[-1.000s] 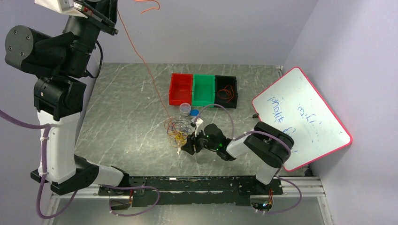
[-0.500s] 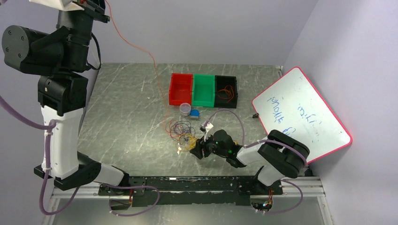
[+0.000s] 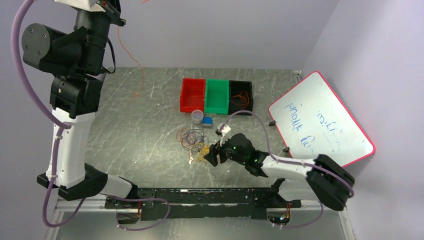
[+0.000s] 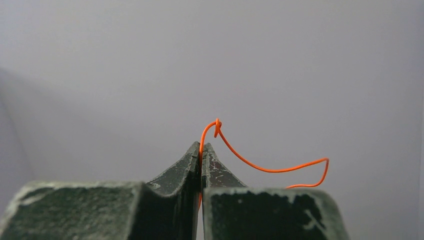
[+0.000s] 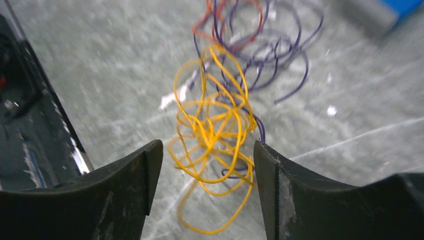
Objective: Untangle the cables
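The cables lie in a tangle mid-table: yellow-orange loops [image 3: 200,150] nearest me, dark purple loops [image 3: 193,136] behind them, with a small red-orange loop at the far edge. My right gripper [image 3: 209,156] is low beside the tangle and open. In the right wrist view the yellow loops [image 5: 215,125] lie between the spread fingers of that gripper [image 5: 206,150], and the purple loops [image 5: 280,65] lie beyond. My left gripper [image 3: 107,5] is raised high at the top left, shut on a red-orange cable [image 3: 143,75] that hangs loose over the table. The left wrist view shows this cable [image 4: 260,169] pinched at the fingertips [image 4: 201,147].
Red bin [image 3: 192,95], green bin [image 3: 217,96] and black bin [image 3: 241,97] stand in a row at the back; the black one holds orange wire. A small clear cup [image 3: 197,116] and a blue item [image 3: 207,120] sit just behind the tangle. A whiteboard [image 3: 320,125] leans at the right.
The red-orange cable has come out of the tangle and now hangs at the left from the raised left gripper. The right gripper has opened wider and risen a little.
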You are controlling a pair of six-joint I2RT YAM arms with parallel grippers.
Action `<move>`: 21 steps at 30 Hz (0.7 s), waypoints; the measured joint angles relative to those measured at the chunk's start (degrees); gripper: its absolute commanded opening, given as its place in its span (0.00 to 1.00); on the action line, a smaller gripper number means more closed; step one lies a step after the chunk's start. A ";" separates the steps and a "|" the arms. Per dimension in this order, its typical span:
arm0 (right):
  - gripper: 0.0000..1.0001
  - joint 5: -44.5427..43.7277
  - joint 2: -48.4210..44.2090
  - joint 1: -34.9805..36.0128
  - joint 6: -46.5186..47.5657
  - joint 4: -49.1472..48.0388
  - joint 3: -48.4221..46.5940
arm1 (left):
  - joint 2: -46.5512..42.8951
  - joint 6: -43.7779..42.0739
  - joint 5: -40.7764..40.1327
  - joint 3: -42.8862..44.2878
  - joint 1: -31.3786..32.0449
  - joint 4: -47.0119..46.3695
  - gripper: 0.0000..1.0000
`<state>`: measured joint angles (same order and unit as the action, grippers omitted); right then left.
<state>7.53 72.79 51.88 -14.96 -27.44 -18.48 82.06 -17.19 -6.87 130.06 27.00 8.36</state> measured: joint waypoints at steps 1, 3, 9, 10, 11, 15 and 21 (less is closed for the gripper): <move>0.74 -0.55 -2.01 0.00 0.48 2.10 -1.36 | -0.24 0.00 0.00 -0.66 0.00 0.00 0.07; 0.76 -1.84 -5.88 0.00 1.42 5.53 -4.13 | -0.79 0.04 0.00 -2.08 0.00 0.02 0.07; 0.81 -6.64 -13.77 0.00 5.99 15.21 -14.49 | -3.52 1.20 0.00 -6.56 0.00 0.39 0.07; 0.81 -7.30 -14.21 0.00 6.78 16.52 -16.04 | -4.07 1.64 0.02 -7.21 0.00 0.48 0.07; 0.82 -8.00 -14.49 0.00 7.74 18.08 -17.90 | -4.52 2.10 0.07 -7.74 0.00 0.55 0.07; 0.82 -9.25 -14.58 0.00 10.86 20.59 -23.78 | -6.10 4.39 0.74 -9.53 0.00 1.01 0.07; 0.82 -7.96 -11.26 0.00 14.88 17.77 -33.48 | -7.56 7.56 2.27 -12.57 0.00 1.25 0.07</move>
<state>-0.43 61.54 51.88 -0.08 -9.67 -51.96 74.50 -9.63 -4.60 117.49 27.00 9.61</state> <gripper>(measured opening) 0.815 0.077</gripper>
